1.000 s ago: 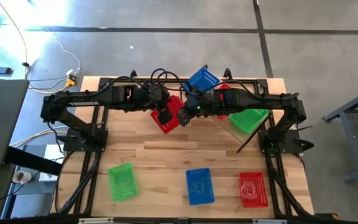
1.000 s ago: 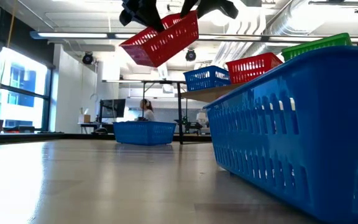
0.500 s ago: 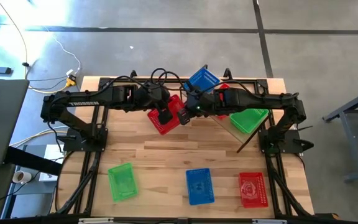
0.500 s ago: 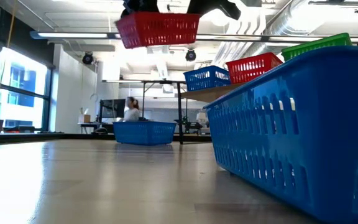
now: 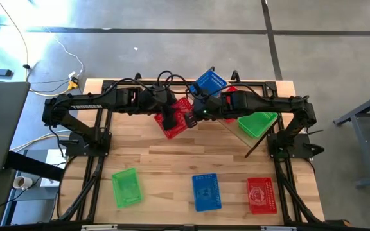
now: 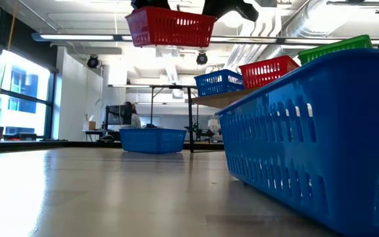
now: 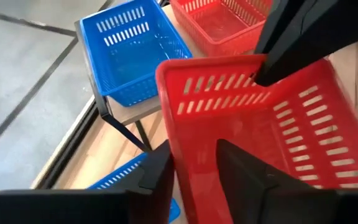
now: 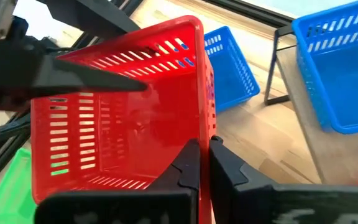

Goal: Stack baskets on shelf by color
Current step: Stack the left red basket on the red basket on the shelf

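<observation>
**Red basket held aloft by the right arm**

High view: the red basket [image 5: 176, 117] hangs over the desk [image 5: 172, 160] just beside the shelf [image 5: 233, 125].

Low view: it rides level, well above the desk.

Left wrist view: the left gripper [image 7: 194, 165] has its fingers opening around the rim.

Right wrist view: the right gripper [image 8: 204, 163] pinches the adjoining wall.

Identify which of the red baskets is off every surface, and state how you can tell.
The red basket gripped on one rim by the right tool. It hangs in the air, while another red one sits on the shelf and a third on the table.
</observation>
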Available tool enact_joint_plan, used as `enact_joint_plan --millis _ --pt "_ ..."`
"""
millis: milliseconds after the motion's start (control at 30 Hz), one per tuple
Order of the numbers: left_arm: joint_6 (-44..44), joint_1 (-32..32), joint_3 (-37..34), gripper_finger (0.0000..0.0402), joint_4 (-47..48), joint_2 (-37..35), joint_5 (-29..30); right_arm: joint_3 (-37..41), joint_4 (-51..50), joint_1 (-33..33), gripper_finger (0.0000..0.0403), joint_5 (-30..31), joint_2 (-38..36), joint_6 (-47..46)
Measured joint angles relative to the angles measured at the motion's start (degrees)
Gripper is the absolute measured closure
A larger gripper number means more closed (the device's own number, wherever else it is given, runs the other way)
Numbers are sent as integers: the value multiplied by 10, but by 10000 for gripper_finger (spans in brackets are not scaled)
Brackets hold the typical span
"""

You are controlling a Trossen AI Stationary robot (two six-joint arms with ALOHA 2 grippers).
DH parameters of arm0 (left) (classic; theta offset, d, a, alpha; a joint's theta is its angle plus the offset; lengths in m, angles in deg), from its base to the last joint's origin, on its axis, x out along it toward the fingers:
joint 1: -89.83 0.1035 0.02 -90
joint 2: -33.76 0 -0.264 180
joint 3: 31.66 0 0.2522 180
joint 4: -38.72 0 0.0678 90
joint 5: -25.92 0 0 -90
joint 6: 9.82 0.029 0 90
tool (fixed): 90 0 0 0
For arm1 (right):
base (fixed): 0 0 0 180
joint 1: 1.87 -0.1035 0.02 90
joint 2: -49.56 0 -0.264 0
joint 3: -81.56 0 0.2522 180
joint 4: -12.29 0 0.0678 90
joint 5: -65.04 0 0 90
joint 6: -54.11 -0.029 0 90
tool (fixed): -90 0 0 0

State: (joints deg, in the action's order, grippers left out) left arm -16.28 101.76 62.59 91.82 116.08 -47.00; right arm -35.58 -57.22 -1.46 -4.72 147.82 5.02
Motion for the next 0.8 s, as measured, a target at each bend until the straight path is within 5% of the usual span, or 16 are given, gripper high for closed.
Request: enact_joint_plan --millis 333,800 --pt "-9 0 0 209 1 0 -29 0 -20 0 403 14 0 -22" --pt "10 0 0 204 6 -28 -45 0 -34 15 403 14 0 -25"
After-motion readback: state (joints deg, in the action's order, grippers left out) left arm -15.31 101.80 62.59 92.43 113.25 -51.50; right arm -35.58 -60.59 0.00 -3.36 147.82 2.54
